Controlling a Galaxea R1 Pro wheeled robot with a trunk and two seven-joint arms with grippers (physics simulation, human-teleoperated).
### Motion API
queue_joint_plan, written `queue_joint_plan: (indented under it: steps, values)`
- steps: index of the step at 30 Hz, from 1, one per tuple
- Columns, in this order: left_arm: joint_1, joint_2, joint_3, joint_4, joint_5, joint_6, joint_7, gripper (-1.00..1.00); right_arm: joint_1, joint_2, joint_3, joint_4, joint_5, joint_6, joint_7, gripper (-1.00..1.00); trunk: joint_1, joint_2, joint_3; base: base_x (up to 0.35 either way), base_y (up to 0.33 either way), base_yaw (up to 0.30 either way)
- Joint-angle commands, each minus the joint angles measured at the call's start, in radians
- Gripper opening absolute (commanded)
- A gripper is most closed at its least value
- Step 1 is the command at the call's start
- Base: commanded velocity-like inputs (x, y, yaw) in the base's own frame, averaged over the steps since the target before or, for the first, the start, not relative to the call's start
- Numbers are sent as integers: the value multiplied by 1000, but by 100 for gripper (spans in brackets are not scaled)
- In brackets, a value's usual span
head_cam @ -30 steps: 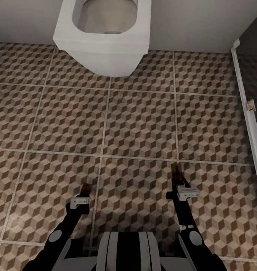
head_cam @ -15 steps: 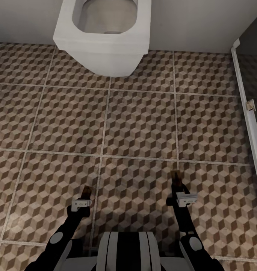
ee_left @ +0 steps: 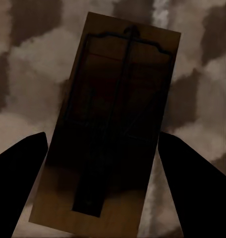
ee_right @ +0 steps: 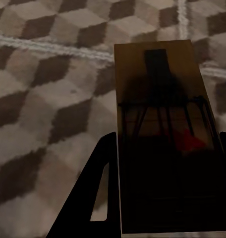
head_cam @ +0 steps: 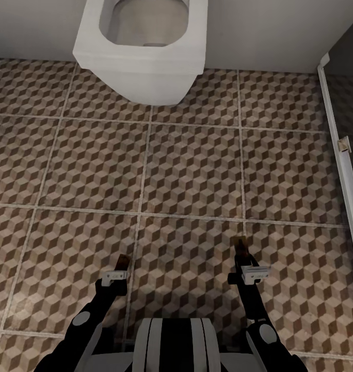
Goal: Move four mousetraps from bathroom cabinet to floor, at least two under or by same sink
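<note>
I hold two mousetraps low over the cube-patterned bathroom floor [head_cam: 192, 165]. My left gripper [head_cam: 119, 267] is shut on one tan mousetrap [head_cam: 121, 261]. In the left wrist view this mousetrap [ee_left: 118, 119] sits between the dark fingers [ee_left: 19, 173], its wire bar facing the camera. My right gripper [head_cam: 242, 257] is shut on a second mousetrap [head_cam: 241, 246]. The right wrist view shows that board [ee_right: 160, 114] with wire parts and a red spot, clamped beside a finger [ee_right: 90, 193]. The cabinet and the bathroom sink are out of view.
A white toilet [head_cam: 143, 51] stands against the pale wall straight ahead. A white door frame [head_cam: 341, 155] runs along the right side, with a dark opening beyond it. Open tiled floor lies between my grippers and the toilet.
My right gripper has drawn back a little toward my body and my left has shifted slightly to the right, each still holding its mousetrap. The camera has not moved.
</note>
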Motion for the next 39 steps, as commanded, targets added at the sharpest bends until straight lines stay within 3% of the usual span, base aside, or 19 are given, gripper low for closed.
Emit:
queue_joint_plan:
  steps: [1, 9, 17, 31, 36, 39]
  values:
    - [-1, 1, -2, -8, 10, 14, 4, -100, -2, -1, 2, 0, 9, 3, -10, -100, 0, 0, 0, 0, 0, 0]
    - [-8, -22, -1, -81, 8, 126, 8, -100, -32, -2, 2, -11, 10, 64, -8, -100, 0, 0, 0, 0, 0, 0]
    - [-54, -49, -1, -82, 7, 155, 30, -100, -79, -2, 2, -10, 10, 98, -8, -100, 0, 0, 0, 0, 0, 0]
    - [-164, -52, -1, -81, 7, 202, 59, -100, -198, -1, 3, -9, 9, 171, -7, -100, 0, 0, 0, 0, 0, 0]
    - [-216, -51, 0, -61, 7, 289, 59, -100, -214, 5, 4, -6, 9, 199, -6, -100, 0, 0, 0, 0, 0, 0]
    - [-233, -50, 0, -63, 5, 304, 58, -100, -235, 6, 4, -6, 11, 220, -6, -100, 0, 0, 0, 0, 0, 0]
